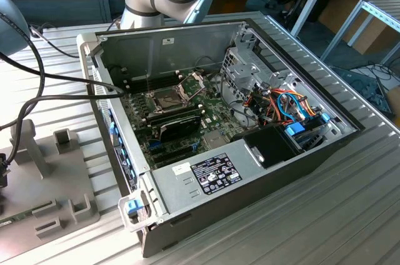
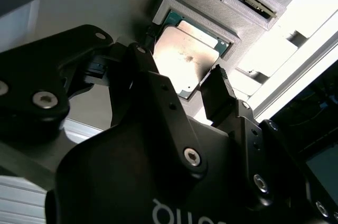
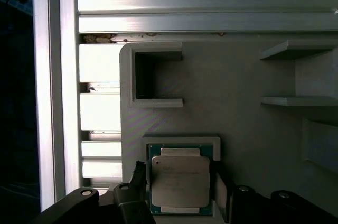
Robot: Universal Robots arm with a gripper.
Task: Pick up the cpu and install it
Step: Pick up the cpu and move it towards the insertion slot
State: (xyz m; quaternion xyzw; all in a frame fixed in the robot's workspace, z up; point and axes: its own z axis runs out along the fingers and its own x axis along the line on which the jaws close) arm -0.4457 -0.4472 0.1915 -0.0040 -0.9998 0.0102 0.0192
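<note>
Currently: cpu (image 3: pixel 179 184), flat silver-topped square, lies seated in recessed pocket of grey holder (image 3: pixel 237 102). Judged light, rigid, wafer-thin, underside fragile; take by opposite edges only. Gripper (image 2: pixel 179 63) unclenched, fingers (image 2: pixel 216 89) flanking chip, just beside two edges. Motherboard socket (image 1: pixel 167 98) stands open in case.
</note>
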